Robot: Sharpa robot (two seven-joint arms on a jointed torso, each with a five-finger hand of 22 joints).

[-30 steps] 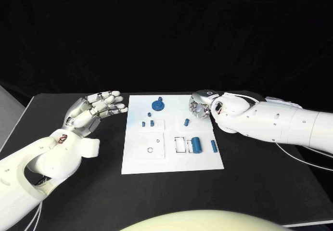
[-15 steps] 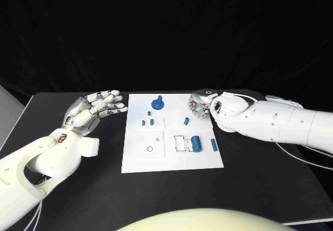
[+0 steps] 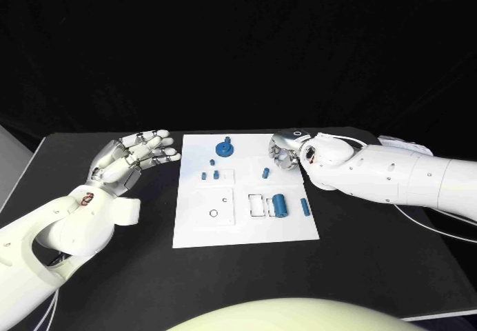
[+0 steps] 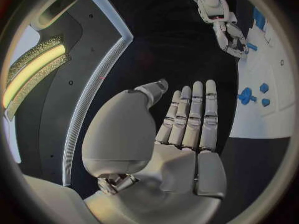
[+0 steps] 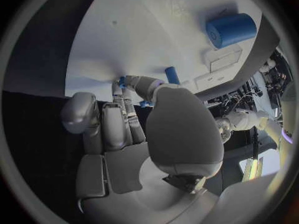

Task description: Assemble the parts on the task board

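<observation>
The white task board [image 3: 249,224] lies mid-table. On it I see a blue gear-like part [image 3: 225,147], small blue pegs [image 3: 211,175], one peg [image 3: 267,173], a thick blue cylinder [image 3: 282,205] and a slim peg [image 3: 304,206]. My right hand [image 3: 288,153] hovers over the board's far right corner with its fingers curled in. In the right wrist view a small blue peg [image 5: 122,81] shows beyond its fingertips, partly hidden. My left hand [image 3: 134,157] is open, palm inward, left of the board, holding nothing; its fingers [image 4: 193,112] are straight.
The board has white recessed blocks [image 3: 258,205] beside the cylinder and a square plate with holes [image 3: 216,207]. Black table [image 3: 378,248] surrounds the board on all sides. A cable [image 3: 438,231] trails behind my right arm.
</observation>
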